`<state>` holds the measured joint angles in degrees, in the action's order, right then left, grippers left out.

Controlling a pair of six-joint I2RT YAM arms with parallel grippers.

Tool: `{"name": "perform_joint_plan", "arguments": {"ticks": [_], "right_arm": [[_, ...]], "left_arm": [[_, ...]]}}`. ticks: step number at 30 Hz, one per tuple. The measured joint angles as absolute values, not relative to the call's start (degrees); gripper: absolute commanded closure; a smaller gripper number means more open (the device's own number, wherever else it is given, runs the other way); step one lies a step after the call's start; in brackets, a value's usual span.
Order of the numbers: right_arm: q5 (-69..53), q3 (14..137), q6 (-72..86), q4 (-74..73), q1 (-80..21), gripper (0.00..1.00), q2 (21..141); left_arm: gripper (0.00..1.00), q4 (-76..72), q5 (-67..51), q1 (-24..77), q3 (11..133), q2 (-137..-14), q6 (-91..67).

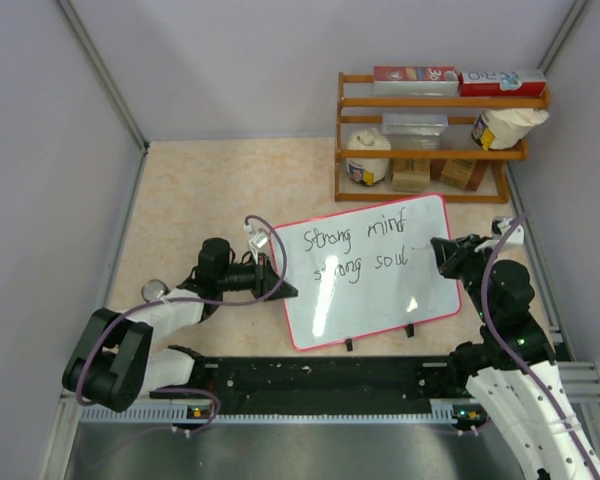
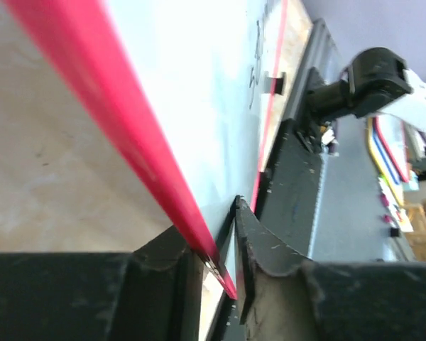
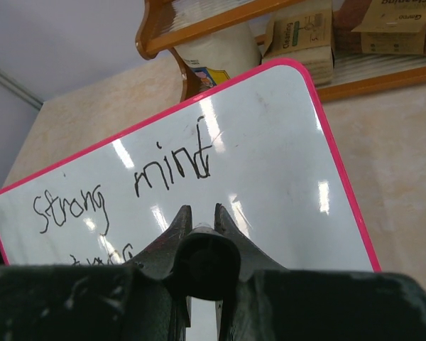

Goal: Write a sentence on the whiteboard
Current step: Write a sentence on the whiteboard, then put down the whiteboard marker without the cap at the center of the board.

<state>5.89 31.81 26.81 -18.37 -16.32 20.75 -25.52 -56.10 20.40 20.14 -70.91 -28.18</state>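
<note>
My right gripper is clamping a black marker, my left gripper straddling the edge of the whiteboard, hold unclear

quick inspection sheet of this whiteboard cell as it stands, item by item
surface: beige speckled table, no spills seen
job's things: whiteboard set at an angle across the table; sentence reads "Strong mind strong soul" in two lines
clutter: wooden shelf at the far right holding boxes and tubs; small shiny round thing by the left arm
grippers: left gripper astride the board's left edge, grip unclear; right gripper shut on a dark marker, pointing at the board
cables: purple cable looped along each arm
surroundings: grey walls
</note>
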Motion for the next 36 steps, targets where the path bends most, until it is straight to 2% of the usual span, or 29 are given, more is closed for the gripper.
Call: {"name": "perform_joint_plan", "arguments": {"ticks": [3, 4, 7, 10, 14, 24, 36], "right_arm": [[5.7, 31.8, 26.8, -18.5, -16.3, 1.00, 20.8], [5.5, 31.8, 26.8, -18.5, -16.3, 1.00, 20.8], [5.3, 31.8, 26.8, -18.5, -16.3, 1.00, 20.7], [5.0, 31.8, 26.9, -18.5, -16.3, 1.00, 20.6], [4.8, 31.8, 27.1, -18.6, -16.3, 1.00, 20.5], [3.4, 31.8, 27.1, -18.6, -16.3, 1.00, 20.5], [-6.2, 31.8, 29.1, -18.8, -16.3, 1.00, 22.9]], "left_arm": [[0.52, -22.9, -52.0, 20.3, 20.1, -70.1, -24.9], [0.44, -22.2, -50.7, 20.3, 20.1, -69.6, -24.2], [0.30, -20.3, -47.8, 20.2, 20.1, -67.0, -21.9], [0.21, -18.3, -45.2, 20.2, 20.1, -63.0, -20.7], [0.13, -15.9, -42.1, 20.2, 20.1, -57.1, -20.2], [0.04, -12.8, -36.6, 20.2, 20.1, -48.4, -21.3], [0.03, -5.8, -28.7, 20.1, 23.7, -37.1, -20.9]]}}
